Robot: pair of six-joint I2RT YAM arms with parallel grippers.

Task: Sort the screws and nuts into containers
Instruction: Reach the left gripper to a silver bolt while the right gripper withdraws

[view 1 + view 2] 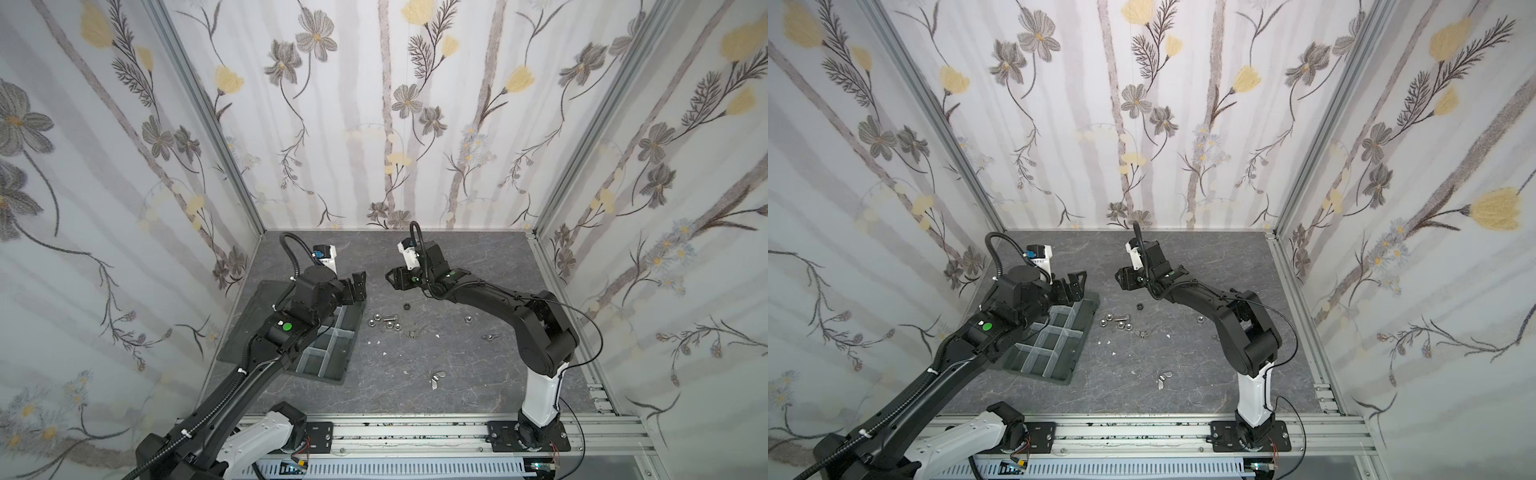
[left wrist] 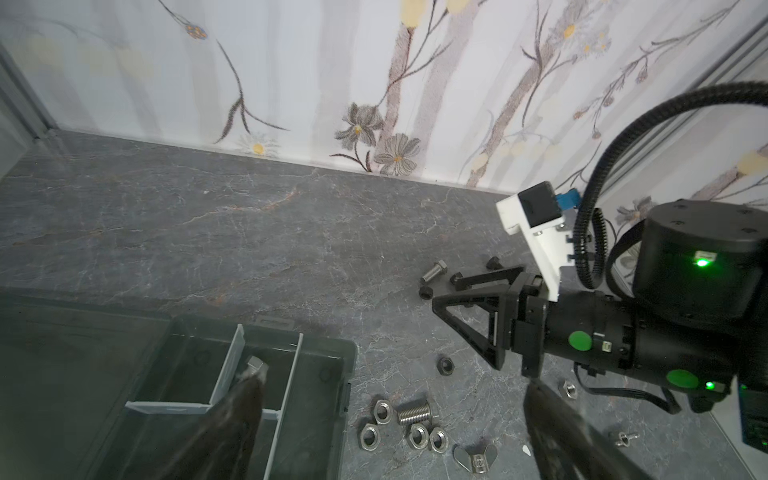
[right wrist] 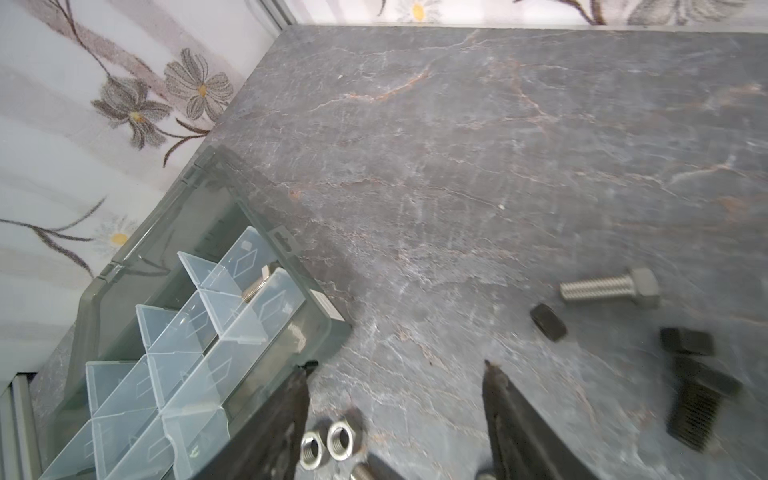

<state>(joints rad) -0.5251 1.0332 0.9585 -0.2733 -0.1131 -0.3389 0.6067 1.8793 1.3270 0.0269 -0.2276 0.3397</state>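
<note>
The dark grey tray of containers (image 1: 332, 353) (image 1: 1059, 347) lies at the left. One silver screw (image 3: 259, 284) (image 2: 254, 368) leans on a divider at its far end. My left gripper (image 1: 355, 286) (image 2: 392, 380) hangs open over that end, holding nothing. My right gripper (image 1: 390, 276) (image 3: 399, 370) is open and empty above bare table. Silver nuts and a silver screw (image 1: 386, 322) (image 2: 413, 415) are clustered beside the tray. A black nut (image 1: 407, 306) (image 3: 547, 321), a silver screw (image 3: 611, 286) and black screws (image 3: 698, 395) lie near the right gripper.
The flat dark lid (image 1: 253, 316) spreads left of the tray, under my left arm. Wing nuts (image 1: 436, 378) (image 1: 412, 333) and a lone silver nut (image 1: 468, 319) lie scattered mid-table among white flecks. Flowered walls close three sides; a metal rail (image 1: 415, 432) runs along the front.
</note>
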